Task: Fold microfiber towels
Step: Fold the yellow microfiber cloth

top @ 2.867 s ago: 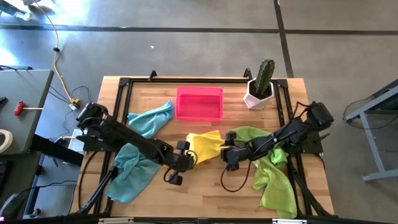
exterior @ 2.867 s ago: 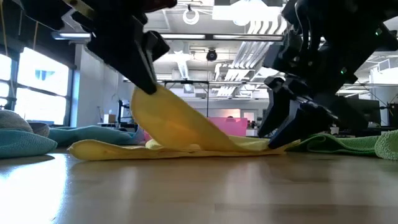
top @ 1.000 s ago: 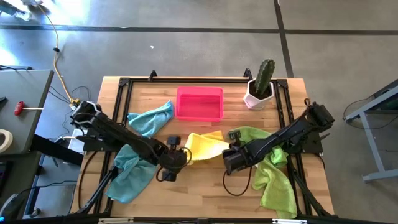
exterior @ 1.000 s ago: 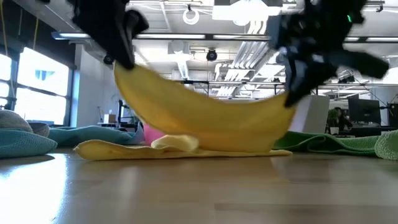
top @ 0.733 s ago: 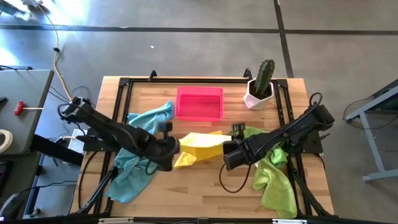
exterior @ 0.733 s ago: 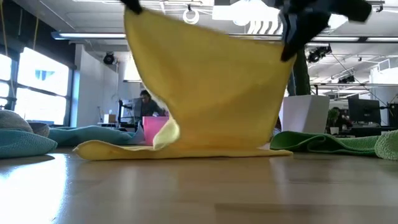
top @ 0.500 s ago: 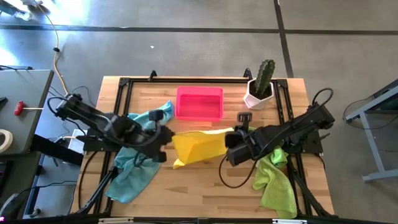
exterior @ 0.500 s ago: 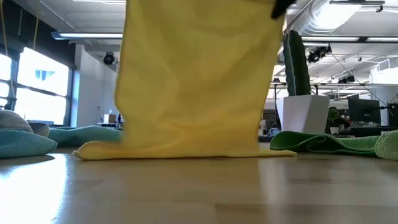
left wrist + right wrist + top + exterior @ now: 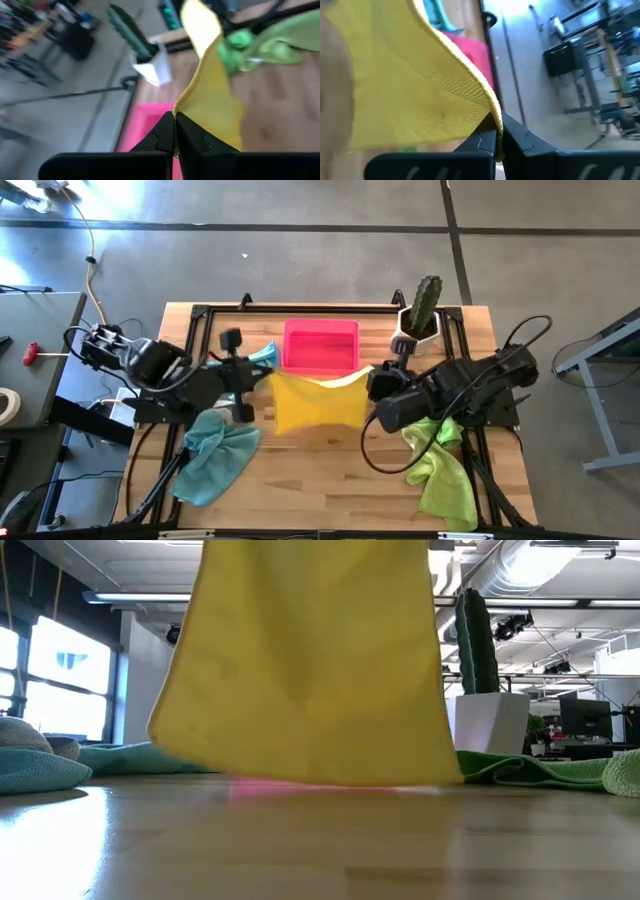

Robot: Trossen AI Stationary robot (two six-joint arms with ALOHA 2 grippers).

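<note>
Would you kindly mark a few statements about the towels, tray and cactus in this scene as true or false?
1. The yellow microfiber towel hangs lifted between both arms. True.
2. The left gripper is open. False: its fingers are shut on the towel's corner.
3. The right gripper pinches a yellow corner. True.
4. The rigid pink rectangular tray holds a towel. False: it holds nothing.
5. The cactus in its white pot has tipped over. False: it stands upright.

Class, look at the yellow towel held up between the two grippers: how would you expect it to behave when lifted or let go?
Probably floppy: the yellow towel hangs in a sagging sheet between the left gripper and right gripper. Likely light, since two corner pinches hold it. Released, it would probably crumple rather than stand.
</note>
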